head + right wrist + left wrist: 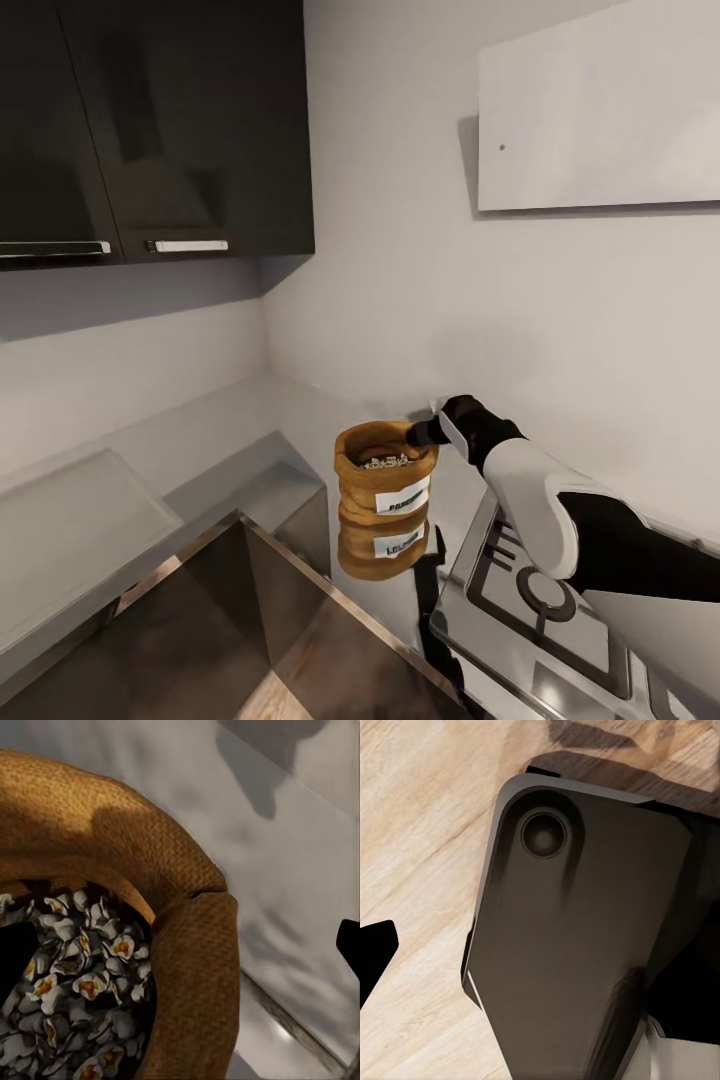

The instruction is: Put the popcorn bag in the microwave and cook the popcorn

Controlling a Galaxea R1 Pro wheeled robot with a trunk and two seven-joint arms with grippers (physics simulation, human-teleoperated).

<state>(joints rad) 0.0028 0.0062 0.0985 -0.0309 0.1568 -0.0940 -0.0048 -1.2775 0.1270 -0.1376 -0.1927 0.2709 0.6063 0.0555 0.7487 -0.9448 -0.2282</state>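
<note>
The popcorn bag (385, 480), orange-brown with a rolled rim and a white label, stands upright on the glossy grey countertop (200, 440), mirrored in its surface. Pale popcorn (385, 461) fills its mouth. My right gripper (425, 432) is at the bag's far rim. In the right wrist view the gripper (184, 952) is open and straddles the rolled rim of the bag (112, 817), one finger (15, 960) over the popcorn (82, 975) and the other finger (351, 945) outside, above the countertop (285, 870). The microwave is out of view. One fingertip (375, 960) of my left gripper hangs above wooden floor (420, 832).
A steel hob (545, 590) with a ring burner lies under my right forearm. Dark wall cabinets (180, 120) hang at the upper left, and a white panel (600, 110) is on the wall. A dark part of my own body (577, 930) is close to the left wrist camera.
</note>
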